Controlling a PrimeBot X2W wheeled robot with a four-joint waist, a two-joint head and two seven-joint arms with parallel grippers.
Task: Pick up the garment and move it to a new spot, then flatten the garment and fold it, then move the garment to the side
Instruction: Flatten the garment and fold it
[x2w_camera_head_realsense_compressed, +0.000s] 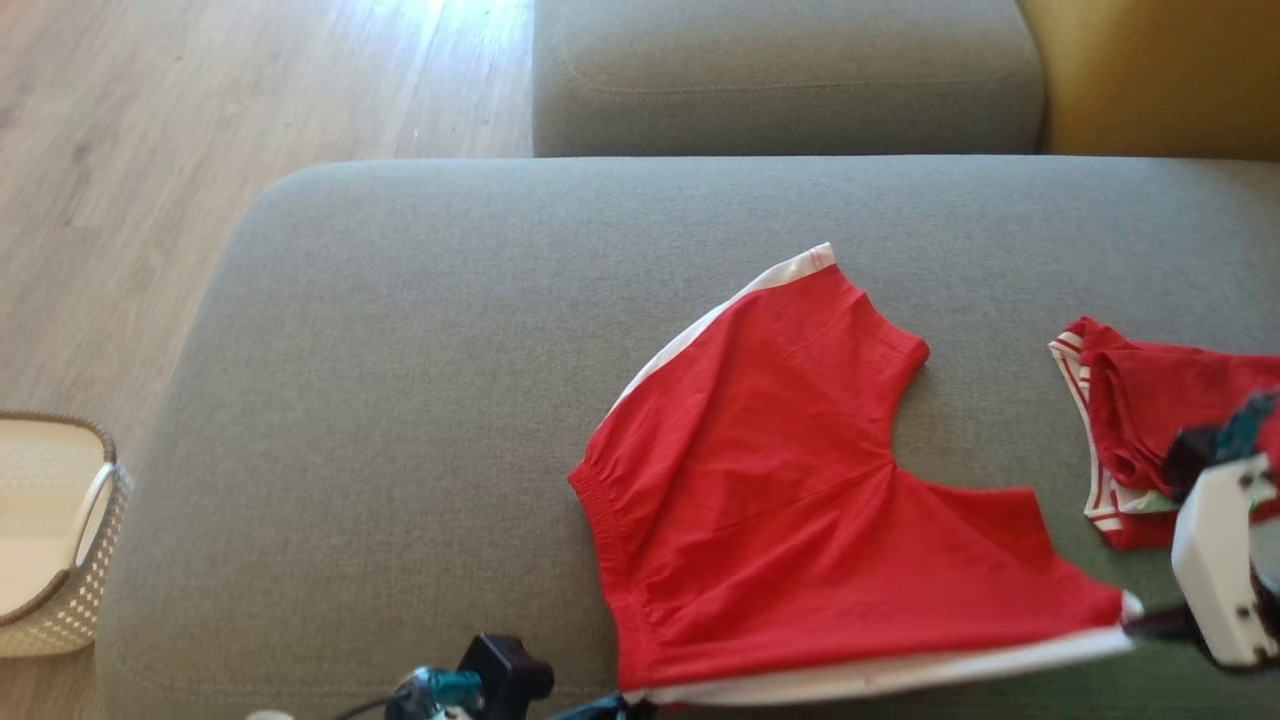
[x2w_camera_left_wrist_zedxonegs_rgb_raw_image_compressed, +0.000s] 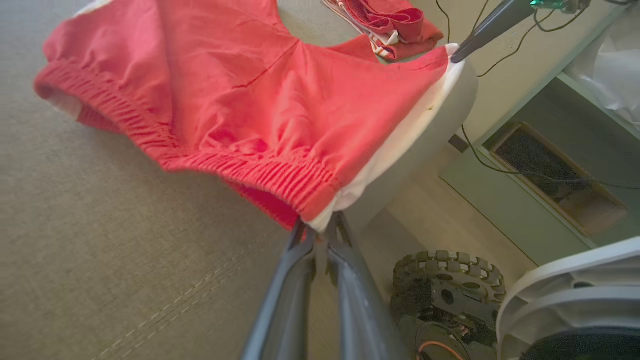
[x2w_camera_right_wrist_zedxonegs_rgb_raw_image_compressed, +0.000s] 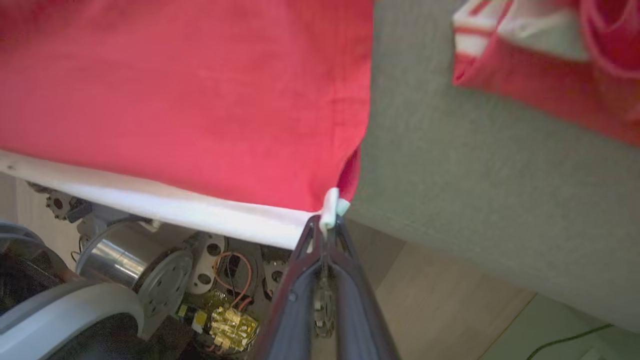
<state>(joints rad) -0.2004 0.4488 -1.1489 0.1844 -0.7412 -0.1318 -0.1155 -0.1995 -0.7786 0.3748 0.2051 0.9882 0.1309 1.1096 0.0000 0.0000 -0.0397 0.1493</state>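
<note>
Red shorts (x2w_camera_head_realsense_compressed: 800, 480): I see them spread on the grey cushion (x2w_camera_head_realsense_compressed: 400, 400)
Left gripper (x2w_camera_left_wrist_zedxonegs_rgb_raw_image_compressed: 320, 229): clamped on waistband corner
Right gripper (x2w_camera_right_wrist_zedxonegs_rgb_raw_image_compressed: 327, 220): clamped on hem corner

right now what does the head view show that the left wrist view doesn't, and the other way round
Head view adds: the white basket at the far left, and a second grey cushion behind. Left wrist view adds: the robot's wheel, and the left gripper shut on the red shorts at the waistband corner. Both: the red shorts, the other red garment, and the right gripper pinching the white hem.
</note>
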